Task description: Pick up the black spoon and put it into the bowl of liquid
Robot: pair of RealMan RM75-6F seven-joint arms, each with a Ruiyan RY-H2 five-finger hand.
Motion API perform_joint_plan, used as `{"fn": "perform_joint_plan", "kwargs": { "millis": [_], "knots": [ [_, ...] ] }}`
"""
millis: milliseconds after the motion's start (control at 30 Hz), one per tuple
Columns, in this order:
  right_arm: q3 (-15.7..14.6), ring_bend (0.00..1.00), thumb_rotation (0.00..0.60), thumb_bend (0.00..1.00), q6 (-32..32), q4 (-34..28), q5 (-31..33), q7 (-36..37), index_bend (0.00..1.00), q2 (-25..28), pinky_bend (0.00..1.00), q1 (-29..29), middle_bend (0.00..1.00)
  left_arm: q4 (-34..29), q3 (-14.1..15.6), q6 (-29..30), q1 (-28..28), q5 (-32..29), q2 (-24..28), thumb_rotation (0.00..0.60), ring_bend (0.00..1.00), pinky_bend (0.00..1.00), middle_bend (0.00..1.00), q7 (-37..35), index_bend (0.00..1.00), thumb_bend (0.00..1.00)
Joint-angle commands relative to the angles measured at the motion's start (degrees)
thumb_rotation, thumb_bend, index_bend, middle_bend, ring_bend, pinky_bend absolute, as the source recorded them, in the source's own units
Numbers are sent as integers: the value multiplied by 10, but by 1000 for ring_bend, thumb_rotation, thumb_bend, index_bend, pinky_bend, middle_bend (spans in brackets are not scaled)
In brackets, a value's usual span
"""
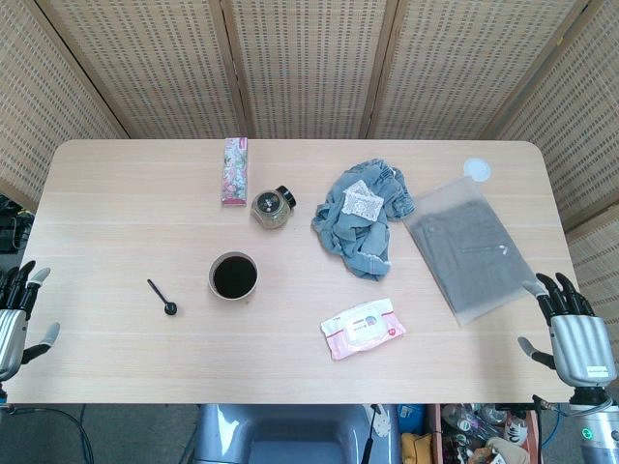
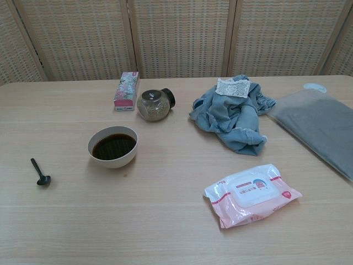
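Woven cane screens (image 1: 309, 63) behind, pale wooden table (image 1: 126, 358) in front, seen from above in the head view and from lower down in the chest view.

On the table's left part: black spoon (image 1: 162, 297) (image 2: 39, 171), lying flat, bowl end toward the near edge, handle angled away and to the left. Touched by nothing. Just to its right, apart from it: bowl of liquid (image 1: 234, 276) (image 2: 113, 146), white-rimmed, upright, filled with something dark.

Beyond the bowl: pink flowered box (image 1: 235, 170) (image 2: 126, 91) lying lengthwise, and beside it on the right a glass jar (image 1: 272, 207) (image 2: 154, 105) tipped on its side, black lid pointing right, brownish grains inside.

Toward the middle and right: crumpled blue cloth (image 1: 360, 222) (image 2: 234, 118) with a small piece of white lace (image 1: 363, 202) (image 2: 233, 86) on top. Right of that, touching or nearly touching the cloth: flat grey garment in a clear bag (image 1: 471, 253) (image 2: 322, 128), set at an angle. Near the far right corner: small white round lid (image 1: 476, 170) (image 2: 315, 87). Near the front edge, right of the bowl: pink pack of wet wipes (image 1: 363, 329) (image 2: 252, 193).

At the left edge of the head view: left hand (image 1: 14, 314), over the table's edge, fingers spread and holding nothing, well apart from the spoon. At the right edge: right hand (image 1: 571, 329), fingers likewise spread upward, nothing in them, just beside the bagged garment's corner. Neither hand visible in the chest view.
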Motion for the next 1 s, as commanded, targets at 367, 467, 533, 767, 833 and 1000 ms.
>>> {"fn": "perform_joint_plan", "kwargs": {
  "millis": [367,467,533,767,833,1000],
  "knots": [
    [-2,102,600,295,6,-3,-2,-1,243,1,273,-5,220,3,-1,-6,-5,5,4,600,13,0,46,-6,91,339],
    [-2,102,600,295,5,-4,-1,-2,243,2,273,-5,220,6,-3,-15,-13,6,7,600,12,0,46,-3,97,339],
    [-2,102,600,294,5,-5,-1,-3,243,3,273,-5,220,9,-5,-25,-20,6,10,600,12,0,46,-2,100,339],
    [-3,102,600,295,-2,-5,4,-3,243,4,273,-5,220,34,-17,-75,-54,-8,13,600,19,0,85,-2,146,339],
    [-3,102,600,294,-4,-5,6,-4,247,4,273,-4,220,40,-18,-92,-67,-8,13,600,23,0,89,3,149,339],
    [-2,102,600,295,-5,-6,5,-5,261,5,273,-4,220,48,-21,-146,-99,-22,14,600,61,27,117,22,149,339]
  ]
}}
